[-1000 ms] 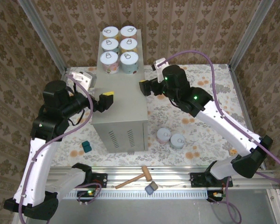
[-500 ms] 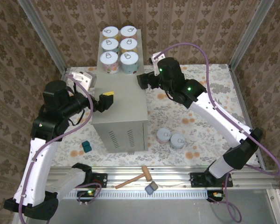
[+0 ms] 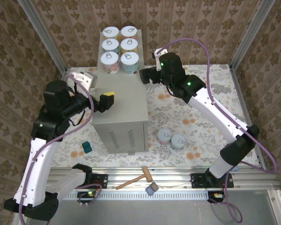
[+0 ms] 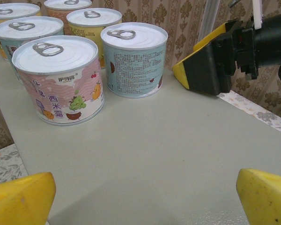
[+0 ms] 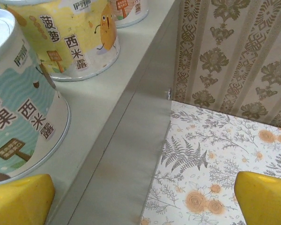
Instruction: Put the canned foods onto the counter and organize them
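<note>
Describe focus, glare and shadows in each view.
Top external: even, diffuse light, the counter sharp, no harsh glare. Left wrist: the pink can is crisp with a faint shadow at its base; fingertips of the left gripper blur. Right wrist: the teal can looms large and cropped, its label readable.

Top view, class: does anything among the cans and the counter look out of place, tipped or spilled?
Six coloured-label pull-tab cans stand upright in tidy pairs on the beige-grey metal counter. Two silver-lidded cans sit upright on the floral floor to its right: out of place. Nothing looks tipped or spilled.
</note>
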### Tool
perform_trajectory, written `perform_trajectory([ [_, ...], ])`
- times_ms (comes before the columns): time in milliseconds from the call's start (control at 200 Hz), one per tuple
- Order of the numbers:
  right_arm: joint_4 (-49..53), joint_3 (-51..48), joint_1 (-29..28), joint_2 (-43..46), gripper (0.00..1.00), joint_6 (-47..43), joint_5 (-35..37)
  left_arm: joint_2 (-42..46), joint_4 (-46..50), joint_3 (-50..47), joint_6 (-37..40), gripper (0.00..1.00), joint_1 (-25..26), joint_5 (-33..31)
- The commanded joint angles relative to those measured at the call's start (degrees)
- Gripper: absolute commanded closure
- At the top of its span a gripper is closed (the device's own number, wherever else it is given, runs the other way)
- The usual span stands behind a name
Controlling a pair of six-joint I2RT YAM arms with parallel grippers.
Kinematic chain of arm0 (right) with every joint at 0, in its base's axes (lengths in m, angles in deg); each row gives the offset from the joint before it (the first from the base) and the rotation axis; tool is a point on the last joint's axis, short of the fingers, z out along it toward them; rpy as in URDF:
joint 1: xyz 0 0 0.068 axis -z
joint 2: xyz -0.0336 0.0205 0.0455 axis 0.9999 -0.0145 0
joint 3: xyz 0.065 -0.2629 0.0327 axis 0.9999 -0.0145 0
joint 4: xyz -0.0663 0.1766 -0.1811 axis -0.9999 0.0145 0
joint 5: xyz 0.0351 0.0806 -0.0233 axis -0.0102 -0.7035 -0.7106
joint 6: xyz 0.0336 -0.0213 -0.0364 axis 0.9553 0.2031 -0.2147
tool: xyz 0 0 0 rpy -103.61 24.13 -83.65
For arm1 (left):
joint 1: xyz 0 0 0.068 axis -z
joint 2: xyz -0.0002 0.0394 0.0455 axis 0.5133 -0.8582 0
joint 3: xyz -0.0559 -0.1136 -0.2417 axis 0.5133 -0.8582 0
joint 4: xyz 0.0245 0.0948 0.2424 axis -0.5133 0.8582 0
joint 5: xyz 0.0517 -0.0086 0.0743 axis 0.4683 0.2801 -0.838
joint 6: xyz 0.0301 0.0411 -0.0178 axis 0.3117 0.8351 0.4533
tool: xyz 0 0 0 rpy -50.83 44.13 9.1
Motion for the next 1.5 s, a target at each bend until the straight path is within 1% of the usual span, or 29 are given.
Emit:
perform_trajectory([
  [0, 1.90, 1.56, 0.57, -2.07, 0.00, 0.43, 0.05, 0.04, -1.25, 0.37, 0.01, 0.00, -0.33, 0.37],
  [455, 2.14, 3.52, 1.23, -4.66, 0.00, 0.79, -1.16, 0.07, -1.41, 0.23, 0.24, 0.00, -0.33, 0.24],
  [770, 1.99, 3.46, 1.28, -4.38, 0.00, 1.05, -1.43, -0.07, -1.63, 0.11, 0.20, 0.00, -0.33, 0.54],
  [900, 1.16, 1.07, 1.36, -1.72, 0.00, 1.14, -0.97, -0.98, -0.76, 1.35, -0.23, 0.00, -0.18, 2.50],
  [1025, 1.37, -1.57, 1.36, 2.82, 0.00, 0.96, -0.10, -1.79, 0.18, 3.10, -0.58, 0.00, 0.53, 3.70],
  [1155, 1.78, -5.92, 1.36, 8.60, 0.00, 1.16, 1.63, -2.90, 1.33, 4.42, -0.79, 0.00, 2.18, 5.38],
  [1230, 2.33, -8.80, 1.73, 11.96, 0.00, 2.23, 3.37, -3.99, 2.72, 5.70, -0.38, 0.00, 3.98, 5.68],
  [1330, 7.04, -12.61, 2.90, 16.29, 0.00, 5.18, 5.48, -5.19, 4.28, 7.31, 0.02, 0.00, 6.35, 4.85],
  [1350, 7.84, -13.28, 3.10, 16.99, 0.00, 5.75, 5.91, -5.29, 4.38, 7.52, 0.03, 0.00, 8.37, 4.39],
  [1495, 11.59, -19.99, 3.40, 21.06, 0.00, 9.84, 9.04, -6.57, 4.44, 8.70, 0.28, 0.00, 13.91, 1.75],
])
